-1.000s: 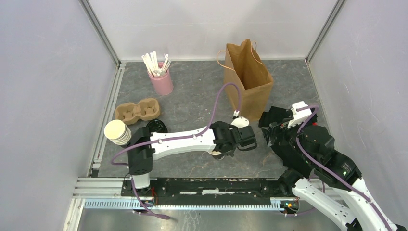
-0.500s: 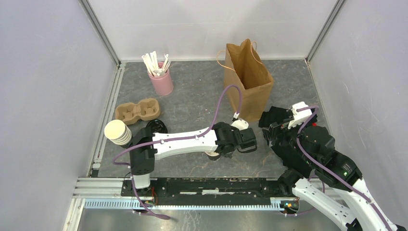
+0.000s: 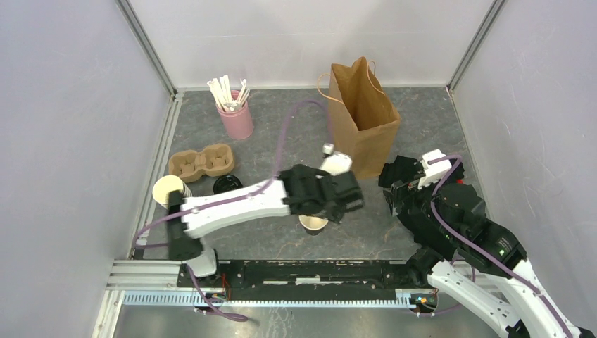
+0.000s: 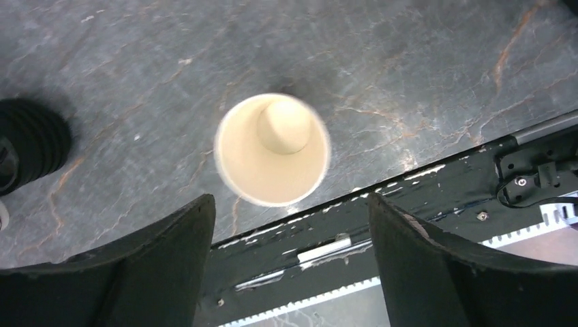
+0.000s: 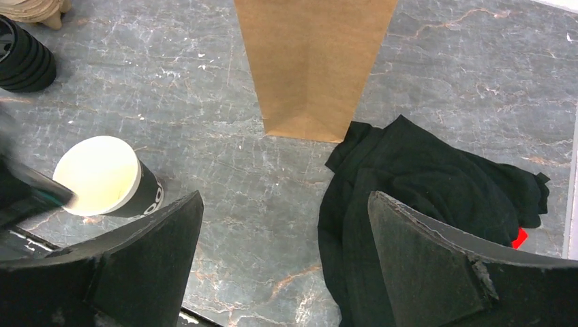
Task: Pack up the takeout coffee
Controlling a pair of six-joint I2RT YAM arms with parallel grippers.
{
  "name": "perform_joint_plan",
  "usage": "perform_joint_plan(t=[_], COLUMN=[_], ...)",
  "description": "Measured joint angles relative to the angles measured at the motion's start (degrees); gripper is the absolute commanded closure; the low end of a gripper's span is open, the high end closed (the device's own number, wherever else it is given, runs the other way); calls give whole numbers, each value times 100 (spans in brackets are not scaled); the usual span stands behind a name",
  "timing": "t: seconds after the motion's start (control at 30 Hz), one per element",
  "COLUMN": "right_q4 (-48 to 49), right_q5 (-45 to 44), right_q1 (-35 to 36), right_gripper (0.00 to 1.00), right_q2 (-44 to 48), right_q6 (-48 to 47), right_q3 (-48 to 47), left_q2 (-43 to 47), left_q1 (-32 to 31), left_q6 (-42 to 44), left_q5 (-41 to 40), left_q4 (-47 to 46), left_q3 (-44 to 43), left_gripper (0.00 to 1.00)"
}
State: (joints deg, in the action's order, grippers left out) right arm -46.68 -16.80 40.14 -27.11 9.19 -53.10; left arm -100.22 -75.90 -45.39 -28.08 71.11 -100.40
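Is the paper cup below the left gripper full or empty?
Empty. The left wrist view looks straight into the paper cup: bare cream walls and bottom, no liquid, no lid.

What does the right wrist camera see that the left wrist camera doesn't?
Only the right wrist view shows the brown paper bag and the crumpled black cloth. The left wrist view shows more of the black rail at the table's near edge, and it looks straight down into the paper cup. Both show that lidless paper cup standing on the grey table, and the stack of black lids.
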Motion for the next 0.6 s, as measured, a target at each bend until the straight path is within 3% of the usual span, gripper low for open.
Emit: perform_joint_plan(t=[0.13,0.33,0.43,0.6], right_q4=[-66,-76,-59,-13], right_q5=[0,0,20,107], right_q1=[0,0,0,0], right_gripper=[2,2,2,2], right_q2=[-50,-59,-76,-92], right_q6=[-33,-50,-26,17], right_q3=[-15,-37,-37,-37], left_q2=[1405,3327,3517,3077], left_q1=[710,3504,4503,5576], left_q6=[-109,39,466,1086], left_q5=[83,330,608,1056], left_q4=[0,-59,-50,-273], left_q3=[826,2055,2232,2638], left_gripper=[1,0,6,13])
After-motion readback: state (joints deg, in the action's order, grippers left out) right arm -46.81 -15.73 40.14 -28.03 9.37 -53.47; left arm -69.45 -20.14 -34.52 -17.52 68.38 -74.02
